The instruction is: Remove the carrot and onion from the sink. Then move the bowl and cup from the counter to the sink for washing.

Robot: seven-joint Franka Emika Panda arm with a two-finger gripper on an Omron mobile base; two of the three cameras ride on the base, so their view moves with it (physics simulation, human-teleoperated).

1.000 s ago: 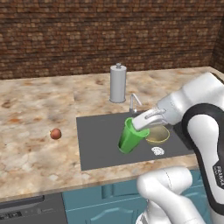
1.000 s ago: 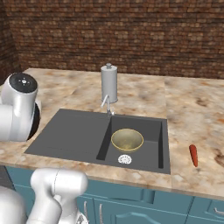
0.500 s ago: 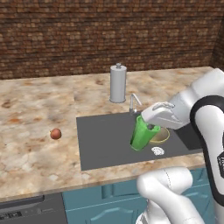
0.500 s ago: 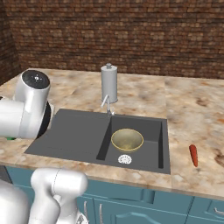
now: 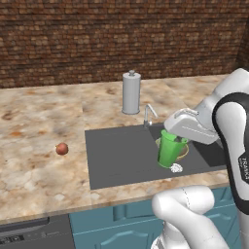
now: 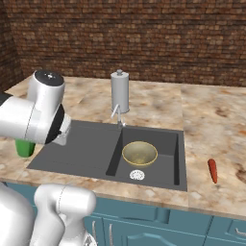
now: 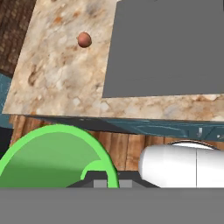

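The gripper [image 5: 171, 137] is clamped tight on the rim of the green cup [image 5: 170, 149], which hangs tilted beneath it over the sink [image 5: 121, 155]. From the left base view the cup hides most of the bowl [image 5: 184, 151] in the deep basin, with the white drain [image 5: 176, 168] just beside its base, so the coming release likely turns on whether the cup truly hangs above the basin or over the shallow panel to its left. The right base view argues for the second: there the bowl [image 6: 139, 153] sits alone beside the drain [image 6: 137, 175], and a sliver of cup [image 6: 24, 148] peeks out behind the arm at the sink's far left edge. That view also shows the carrot [image 6: 212, 170] lying on the counter [image 6: 216, 125], long axis running front to back. The hand view shows the cup rim [image 7: 57, 151] pinched at the fingers and the onion [image 7: 84, 40] on the counter beyond the panel.
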